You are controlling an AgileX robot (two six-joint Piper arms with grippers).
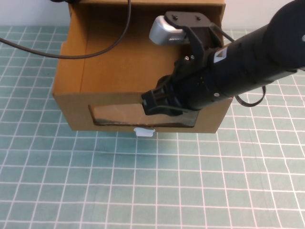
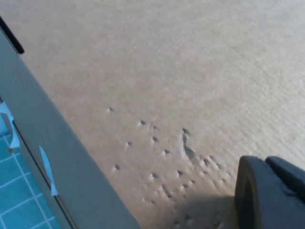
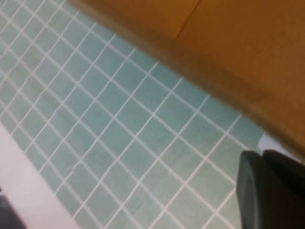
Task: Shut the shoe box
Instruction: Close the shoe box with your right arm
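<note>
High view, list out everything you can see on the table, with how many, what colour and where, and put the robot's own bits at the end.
shoe box: one, brown cardboard, far middle of the mat, drawer pulled out toward the robot, inside bare.
clear window: one, in the drawer's front wall.
pull tab: one, white, just under the window.
cutting mat: one, teal with white grid, covering the table.
cable: one, black, draped over the open drawer.
right gripper: one, black, at the drawer's front wall over the window.
left gripper: one, black, close against a cardboard face, seen only in the left wrist view.
</note>
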